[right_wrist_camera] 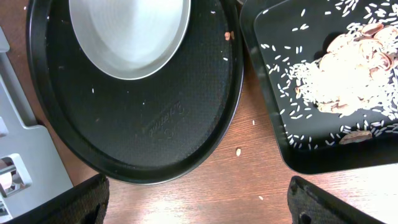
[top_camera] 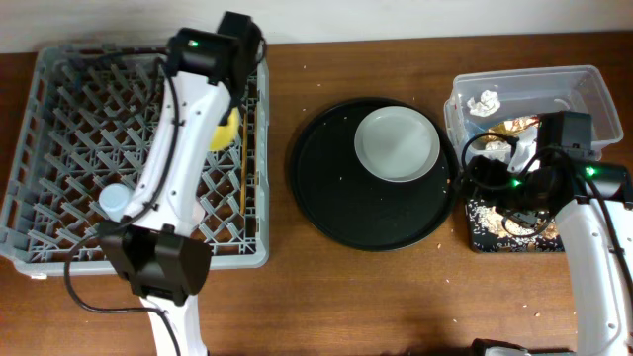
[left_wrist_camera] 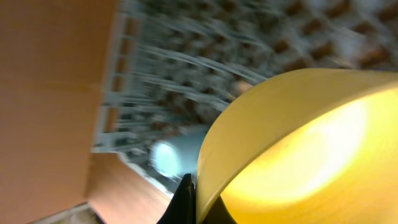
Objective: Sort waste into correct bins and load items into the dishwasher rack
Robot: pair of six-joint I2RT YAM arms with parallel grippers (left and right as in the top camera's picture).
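My left gripper (left_wrist_camera: 194, 202) is shut on the rim of the yellow bowl (left_wrist_camera: 298, 143) and holds it tilted over the right part of the grey dishwasher rack (top_camera: 59, 119); the bowl also shows in the overhead view (top_camera: 226, 130). A light-blue cup (top_camera: 114, 201) and a wooden chopstick (top_camera: 244, 168) lie in the rack. The pale grey plate (top_camera: 398, 144) sits on the round black tray (top_camera: 336, 198). The clear tub (top_camera: 593, 94) holds white tissue (top_camera: 485, 101) and a shiny wrapper (top_camera: 515, 127). The black rectangular tray (right_wrist_camera: 273, 99) holds food scraps (right_wrist_camera: 348, 68). My right gripper (right_wrist_camera: 208, 205) is open and empty. The pink cup is mostly hidden by my left arm.
The right arm (top_camera: 593, 227) hangs over the black rectangular tray and partly hides it. Crumbs lie on the wooden table (right_wrist_camera: 239, 151) between the two trays. The left arm (top_camera: 168, 158) crosses over the rack's middle.
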